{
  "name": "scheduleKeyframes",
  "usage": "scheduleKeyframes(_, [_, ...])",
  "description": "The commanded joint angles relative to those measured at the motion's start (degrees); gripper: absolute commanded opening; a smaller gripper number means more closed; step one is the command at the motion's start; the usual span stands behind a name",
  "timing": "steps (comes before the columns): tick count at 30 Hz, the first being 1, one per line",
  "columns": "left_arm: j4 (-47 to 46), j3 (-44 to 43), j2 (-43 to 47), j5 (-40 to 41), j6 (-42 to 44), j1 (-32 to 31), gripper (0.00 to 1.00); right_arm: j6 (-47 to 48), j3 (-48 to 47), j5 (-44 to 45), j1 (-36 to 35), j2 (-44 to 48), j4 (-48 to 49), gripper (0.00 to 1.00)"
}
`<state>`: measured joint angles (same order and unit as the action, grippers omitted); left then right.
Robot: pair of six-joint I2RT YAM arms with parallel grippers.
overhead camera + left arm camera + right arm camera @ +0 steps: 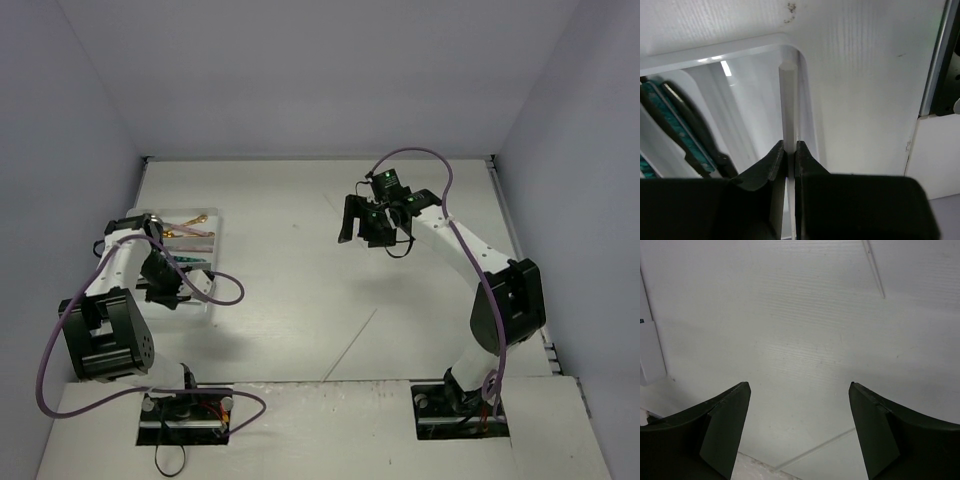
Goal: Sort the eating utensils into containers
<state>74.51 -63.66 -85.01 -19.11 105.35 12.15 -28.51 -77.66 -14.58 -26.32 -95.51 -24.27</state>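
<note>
The white divided tray (pixel 213 232) lies at the left of the table. My left gripper (pixel 790 146) is shut on a thin pale stick (pixel 788 100), which points along the tray's rightmost compartment (pixel 760 85) beside its right wall. In the top view the left gripper (pixel 165 290) hangs over the tray's near end. A green-handled utensil (pixel 672 122) and a dark one (pixel 695 130) lie in the compartment to the left. Gold spoons (pixel 190 224) lie in the tray's far part. My right gripper (pixel 799 390) is open and empty above bare table, at centre right in the top view (pixel 365 222).
A white table (pixel 320 290) with grey walls on three sides. A purple cable (pixel 215 295) loops from the left arm past the tray's near corner. A thin seam line (pixel 815 449) crosses the table under the right gripper.
</note>
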Motion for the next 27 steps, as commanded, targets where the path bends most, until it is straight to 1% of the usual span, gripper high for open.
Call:
scheduleKeyframes(1, [7.45,1.12,0.50,2.37,3.20,1.16,0.00,2.96,-0.77,3.14,-0.78,2.37,-3.61,0.76])
scheduleKeyframes(8, [3.15,3.74,0.14,2.70,2.73,1.68,0.00,5.73,-2.40,5.37,-4.16,0.48,-7.57,0.76])
scheduleKeyframes(13, [1.41,3.03,-2.34,3.32,1.67,1.84,0.02,6.54,-3.31,5.80,-4.89,-0.40,-8.27,0.76])
scheduleKeyframes(14, [1.23,2.43,-2.93,3.49,1.37,1.96,0.06,6.60,-3.48,5.92,-4.95,-0.57,-8.45,0.76])
scheduleKeyframes(17, [1.14,0.04,-4.69,3.15,0.42,2.52,0.24,6.86,-3.79,6.35,-5.18,-0.73,-8.67,0.76])
scheduleKeyframes(19, [1.16,-1.53,-5.40,2.53,-0.20,2.83,0.32,6.95,-3.74,6.83,-5.30,-0.58,-8.76,0.76])
scheduleKeyframes(22, [1.27,-4.20,-6.13,1.34,-1.01,2.99,0.37,6.95,-3.79,7.22,-5.32,-0.47,-8.86,0.76])
scheduleKeyframes(24, [1.39,-4.96,-5.64,0.00,-1.47,3.00,0.38,7.05,-3.67,7.28,-5.37,-0.18,-9.09,0.76])
scheduleKeyframes(27, [1.48,-7.54,-3.72,-5.28,-3.81,2.97,0.38,7.34,-2.94,7.30,-5.52,0.74,-9.75,0.73])
